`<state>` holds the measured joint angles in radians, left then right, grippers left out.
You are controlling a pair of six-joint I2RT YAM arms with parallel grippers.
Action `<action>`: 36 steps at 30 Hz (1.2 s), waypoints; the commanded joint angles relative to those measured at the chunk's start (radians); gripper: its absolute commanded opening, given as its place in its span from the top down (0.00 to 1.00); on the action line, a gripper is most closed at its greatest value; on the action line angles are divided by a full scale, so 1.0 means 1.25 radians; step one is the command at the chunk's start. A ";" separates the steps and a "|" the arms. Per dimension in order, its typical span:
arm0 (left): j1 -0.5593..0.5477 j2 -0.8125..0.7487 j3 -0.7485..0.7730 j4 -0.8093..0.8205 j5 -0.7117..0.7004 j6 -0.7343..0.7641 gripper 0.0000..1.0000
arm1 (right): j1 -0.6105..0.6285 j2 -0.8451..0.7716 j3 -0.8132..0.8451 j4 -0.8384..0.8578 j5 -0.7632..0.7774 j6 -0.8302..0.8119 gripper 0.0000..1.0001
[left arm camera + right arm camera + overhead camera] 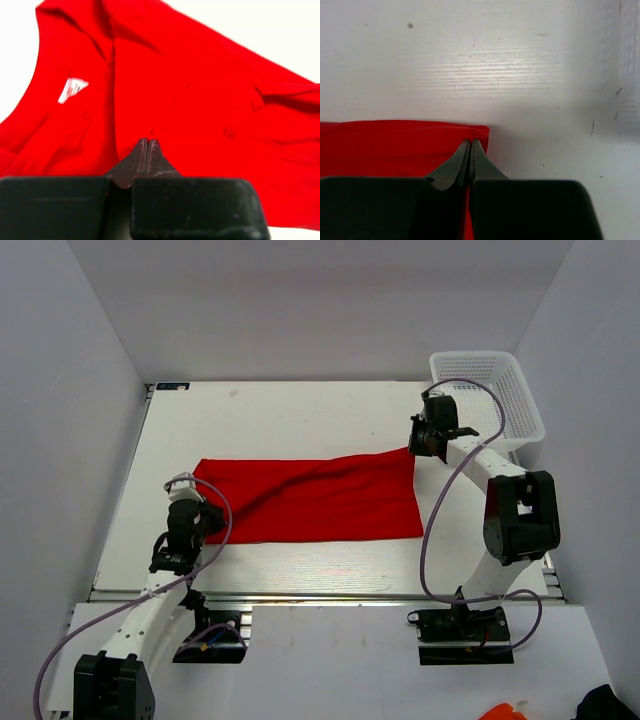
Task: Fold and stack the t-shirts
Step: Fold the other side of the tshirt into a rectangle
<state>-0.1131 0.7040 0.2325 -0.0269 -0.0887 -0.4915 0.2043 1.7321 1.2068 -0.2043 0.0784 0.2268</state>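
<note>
Top external view: the t-shirt [320, 500] lies partly folded across the middle of the tabletop [290, 410], with a taut ridge running from its 8 o'clock edge to its 2 o'clock corner.
left tool [200, 520]: clenched at the 8 o'clock edge. The ridge ends at its tips, so it probably pinches cloth.
right tool [420, 445]: clenched on the 2 o'clock corner, which sits slightly raised. Red cloth shows between its tips.
basket [490, 390]: at the tabletop's 1 o'clock, apart from the t-shirt.
reason for hold: opposite grips likely tension the cloth for a clean fold.
progress: folding looks under way and nothing is stacked.
</note>
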 commanded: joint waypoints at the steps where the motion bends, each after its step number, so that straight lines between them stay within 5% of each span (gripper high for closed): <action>1: 0.003 0.011 -0.009 -0.043 -0.010 -0.024 1.00 | -0.003 -0.038 -0.034 0.021 0.029 0.003 1.00; 6: 0.003 0.027 0.018 -0.133 -0.105 -0.111 1.00 | -0.004 -0.087 -0.134 0.026 0.027 0.056 1.00; 7: 0.003 0.034 0.026 -0.156 -0.126 -0.131 0.95 | -0.003 -0.097 -0.153 0.039 0.028 0.068 0.90; 8: 0.003 0.034 0.036 -0.180 -0.146 -0.144 0.83 | -0.004 -0.131 -0.174 0.042 0.039 0.081 0.83; 9: 0.003 0.044 0.057 -0.214 -0.173 -0.152 0.55 | -0.004 -0.145 -0.227 0.048 0.049 0.093 0.83; 12: 0.003 0.061 0.100 -0.250 -0.203 -0.163 0.07 | -0.004 -0.206 -0.299 0.044 0.081 0.140 0.39; 13: 0.003 0.061 0.108 -0.257 -0.203 -0.163 0.07 | -0.005 -0.232 -0.309 0.040 0.114 0.156 0.31; 19: 0.003 0.104 0.156 -0.227 -0.203 -0.163 0.01 | -0.004 -0.323 -0.327 0.003 0.135 0.161 0.30; 26: 0.003 0.257 0.248 -0.078 -0.065 -0.095 0.01 | 0.013 -0.280 -0.267 0.123 -0.248 -0.018 0.27; 36: 0.003 0.694 0.488 -0.063 0.094 -0.026 0.01 | 0.103 -0.023 -0.034 0.071 -0.441 -0.175 0.24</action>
<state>-0.1120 1.4906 0.7921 -0.1081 -0.0517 -0.5533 0.2958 1.6489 1.0760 -0.1146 -0.3439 0.0830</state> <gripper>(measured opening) 0.991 0.755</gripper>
